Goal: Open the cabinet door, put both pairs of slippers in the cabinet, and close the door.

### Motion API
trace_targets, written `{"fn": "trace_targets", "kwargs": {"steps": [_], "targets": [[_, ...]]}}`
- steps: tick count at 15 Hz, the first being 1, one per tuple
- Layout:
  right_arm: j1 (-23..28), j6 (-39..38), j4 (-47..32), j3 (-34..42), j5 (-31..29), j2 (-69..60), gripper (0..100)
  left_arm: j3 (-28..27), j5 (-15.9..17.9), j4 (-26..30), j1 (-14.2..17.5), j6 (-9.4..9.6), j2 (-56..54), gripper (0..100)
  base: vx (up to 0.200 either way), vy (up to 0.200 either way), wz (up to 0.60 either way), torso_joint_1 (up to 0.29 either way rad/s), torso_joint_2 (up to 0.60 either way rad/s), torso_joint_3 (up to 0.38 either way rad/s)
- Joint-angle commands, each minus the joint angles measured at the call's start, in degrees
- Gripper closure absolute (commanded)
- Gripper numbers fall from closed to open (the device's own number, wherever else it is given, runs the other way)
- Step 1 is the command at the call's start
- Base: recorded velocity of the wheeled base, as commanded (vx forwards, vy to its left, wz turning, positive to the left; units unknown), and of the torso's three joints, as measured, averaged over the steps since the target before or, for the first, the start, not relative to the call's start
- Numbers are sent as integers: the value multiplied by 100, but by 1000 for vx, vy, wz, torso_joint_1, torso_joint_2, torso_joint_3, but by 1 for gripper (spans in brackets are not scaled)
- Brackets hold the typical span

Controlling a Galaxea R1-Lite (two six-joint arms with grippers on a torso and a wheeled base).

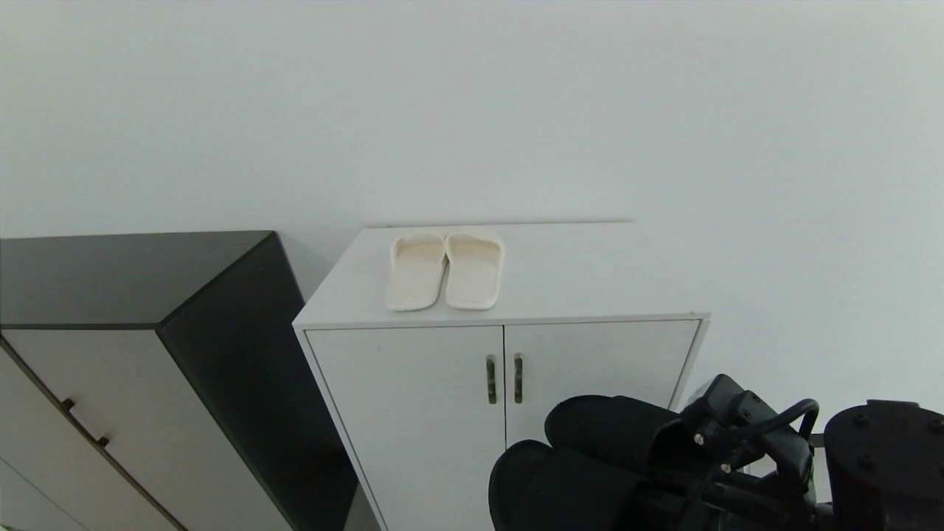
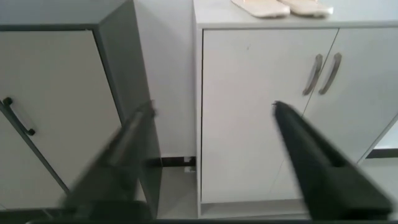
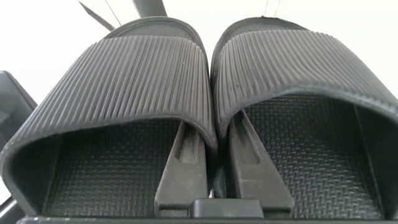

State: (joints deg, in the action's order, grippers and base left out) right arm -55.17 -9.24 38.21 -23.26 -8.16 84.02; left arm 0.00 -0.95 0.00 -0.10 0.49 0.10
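Plain white wall behind smooth white cabinet (image 1: 405,413), doors closed. Moulded cream slippers (image 1: 445,270) lie on its top. Ribbed black slippers (image 1: 608,435), before its right door, are pinched together by right gripper (image 3: 217,180). Left gripper (image 2: 213,112) is spread, facing its doors.

From above, the head camera looks forward and down over the white cabinet (image 1: 590,273). The left wrist camera, set lower, faces the same cabinet's front beyond the spread jaws of the left gripper (image 2: 212,107). The right wrist camera sits close behind the right gripper (image 3: 217,134), with the black slippers (image 3: 149,81) around its jaws; the head camera also catches them.
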Motion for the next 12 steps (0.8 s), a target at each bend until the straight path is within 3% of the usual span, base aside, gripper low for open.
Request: {"fn": "trace_targets", "kwargs": {"steps": [1,5,12], "targets": [[-2,45,3,23,-2,-8,100,0,16,0,1,92,-1,0,0,0,0,-227,540,310],[-11,63,108,58,16,-8,100,0,148,0,1,171,8,0,0,0,0,-212,541,319],[16,45,152,155,209,36,100,-158,121,-44,1,83,509,0,0,0,0,-187,505,316]]}}
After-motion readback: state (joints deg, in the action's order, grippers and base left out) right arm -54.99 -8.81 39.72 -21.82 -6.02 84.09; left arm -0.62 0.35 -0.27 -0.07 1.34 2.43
